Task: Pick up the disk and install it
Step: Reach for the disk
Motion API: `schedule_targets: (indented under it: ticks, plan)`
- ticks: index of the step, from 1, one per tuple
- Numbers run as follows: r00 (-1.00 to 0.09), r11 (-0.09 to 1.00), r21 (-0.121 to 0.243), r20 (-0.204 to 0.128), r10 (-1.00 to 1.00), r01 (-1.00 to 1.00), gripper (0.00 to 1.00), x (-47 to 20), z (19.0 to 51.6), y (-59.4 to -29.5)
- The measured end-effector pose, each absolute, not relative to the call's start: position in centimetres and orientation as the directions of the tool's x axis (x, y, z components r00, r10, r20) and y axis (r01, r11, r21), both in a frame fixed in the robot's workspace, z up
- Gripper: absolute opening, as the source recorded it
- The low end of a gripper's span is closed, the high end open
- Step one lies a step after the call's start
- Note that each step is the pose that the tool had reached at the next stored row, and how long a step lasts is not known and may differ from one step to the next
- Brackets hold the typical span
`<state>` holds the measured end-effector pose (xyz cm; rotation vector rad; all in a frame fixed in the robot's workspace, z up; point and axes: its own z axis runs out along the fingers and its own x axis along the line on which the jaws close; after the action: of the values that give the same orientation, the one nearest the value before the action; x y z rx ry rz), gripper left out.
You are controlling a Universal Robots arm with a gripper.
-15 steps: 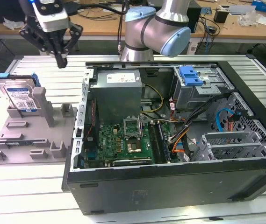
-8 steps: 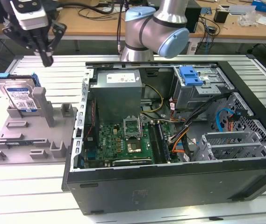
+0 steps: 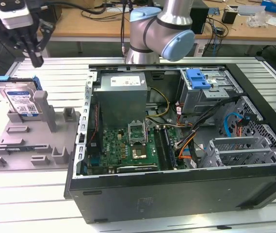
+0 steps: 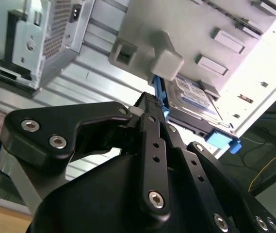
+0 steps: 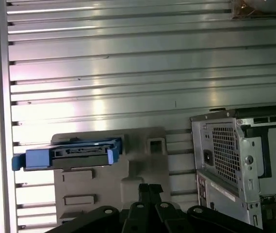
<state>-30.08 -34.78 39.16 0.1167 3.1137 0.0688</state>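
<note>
The disk [image 3: 21,99] is a silver drive with a white-and-blue label in a blue carrier. It stands on edge in a slot of the grey fixture [image 3: 31,141] at the exterior view's left. My gripper [image 3: 36,59] hangs above and just behind the disk, apart from it, its fingers shut together on nothing. In the first wrist view the disk [image 5: 72,154] shows edge-on, with the black fingertips [image 5: 150,190] beside the fixture [image 5: 142,165]. In the second wrist view the closed fingertips [image 4: 150,104] point toward the disk [image 4: 193,97].
An open computer case [image 3: 176,145] lies to the right of the fixture in the exterior view. It holds a grey power supply [image 3: 123,94], a motherboard [image 3: 128,145] and a drive cage with a blue latch piece [image 3: 198,77]. The slatted metal table [image 3: 26,199] runs around both.
</note>
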Motion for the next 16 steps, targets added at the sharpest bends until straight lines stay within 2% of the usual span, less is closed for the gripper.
schedule_targets:
  ticks: [16]
  plan:
    - [-0.997, 0.996, 0.045, -0.023, 0.076, 0.075, 0.11, -36.9, 38.9, -31.3]
